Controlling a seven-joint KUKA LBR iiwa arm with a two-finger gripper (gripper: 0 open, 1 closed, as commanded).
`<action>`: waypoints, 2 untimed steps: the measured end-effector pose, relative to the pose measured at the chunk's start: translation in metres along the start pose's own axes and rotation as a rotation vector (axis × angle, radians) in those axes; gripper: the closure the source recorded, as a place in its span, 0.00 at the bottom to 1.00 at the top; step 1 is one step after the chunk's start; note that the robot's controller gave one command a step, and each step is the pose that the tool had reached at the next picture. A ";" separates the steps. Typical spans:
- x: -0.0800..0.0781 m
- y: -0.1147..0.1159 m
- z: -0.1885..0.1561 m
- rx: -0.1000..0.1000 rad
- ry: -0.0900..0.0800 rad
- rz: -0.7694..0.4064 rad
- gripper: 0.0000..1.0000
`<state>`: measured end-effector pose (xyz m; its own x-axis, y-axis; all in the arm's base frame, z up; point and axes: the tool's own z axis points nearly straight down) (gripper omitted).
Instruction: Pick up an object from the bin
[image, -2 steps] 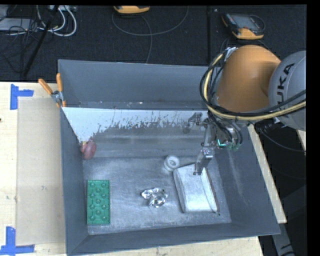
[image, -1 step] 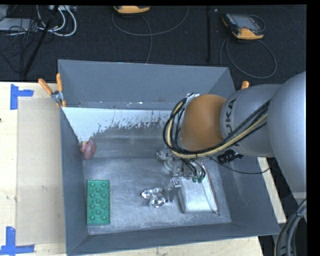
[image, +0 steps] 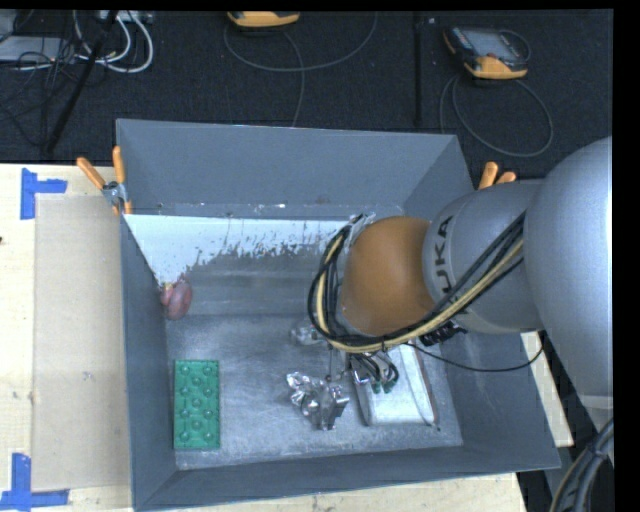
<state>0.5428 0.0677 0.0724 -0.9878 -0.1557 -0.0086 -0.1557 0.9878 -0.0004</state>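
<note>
The hand (image: 345, 385) hung just beside a crumpled silver piece (image: 310, 396), which lay toward the green plate (image: 197, 403); I could not tell its closure.

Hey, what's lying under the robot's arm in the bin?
A flat white slab pokes out beneath the arm; its upper part is covered. A crumpled silver lump lies beside it.

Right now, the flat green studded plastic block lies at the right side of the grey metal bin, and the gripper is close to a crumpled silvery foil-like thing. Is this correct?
Not quite. The camera view shows the flat green studded plastic block at the left side of the grey metal bin, not the right. The gripper is indeed close to the crumpled silvery foil-like thing.
</note>
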 end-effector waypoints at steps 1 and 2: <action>-0.004 0.000 -0.004 -0.001 -0.011 0.001 1.00; -0.005 -0.001 -0.205 0.000 -0.001 0.023 1.00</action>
